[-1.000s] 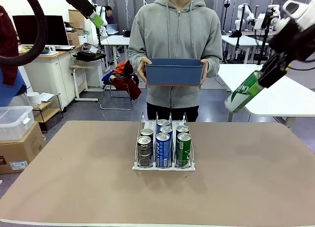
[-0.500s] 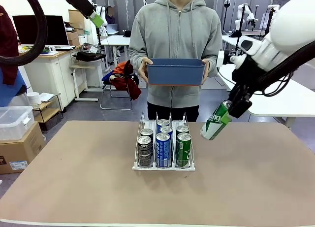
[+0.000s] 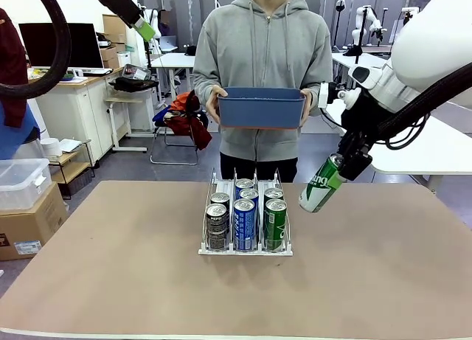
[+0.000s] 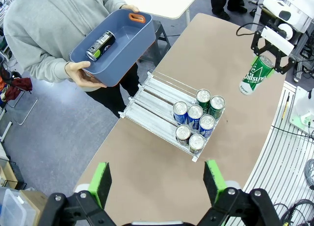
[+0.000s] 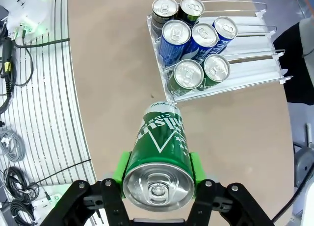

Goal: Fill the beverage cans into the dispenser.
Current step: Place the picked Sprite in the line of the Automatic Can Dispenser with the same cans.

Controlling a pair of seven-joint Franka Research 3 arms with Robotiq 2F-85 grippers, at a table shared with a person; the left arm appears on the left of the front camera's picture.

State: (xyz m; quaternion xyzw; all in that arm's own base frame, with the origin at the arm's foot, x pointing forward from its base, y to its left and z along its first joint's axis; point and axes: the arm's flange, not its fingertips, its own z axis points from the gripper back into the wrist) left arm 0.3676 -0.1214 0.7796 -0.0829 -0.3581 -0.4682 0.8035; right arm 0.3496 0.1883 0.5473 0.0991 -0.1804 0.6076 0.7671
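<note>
My right gripper (image 3: 341, 169) is shut on a green can (image 3: 320, 186), held tilted in the air just right of the dispenser (image 3: 245, 251). In the right wrist view the green can (image 5: 159, 147) lies between the green pads, with the dispenser (image 5: 255, 44) beyond it. The rack holds black (image 3: 217, 226), blue (image 3: 244, 223) and green cans (image 3: 275, 223) in three lanes. My left gripper (image 4: 157, 182) hangs open high above the table, nothing between its fingers. A dark can (image 4: 101, 45) lies in the person's blue bin (image 4: 117, 59).
A person stands at the far edge holding the blue bin (image 3: 262, 93) with both hands, above and behind the rack. The rear half of the dispenser lanes (image 4: 152, 101) is bare. Brown tabletop (image 3: 110, 266) lies open on both sides of the rack.
My right arm has swung in from the far right and lowered the green can toward the dispenser, moving only slightly in the last half second. The left arm and the person are still.
</note>
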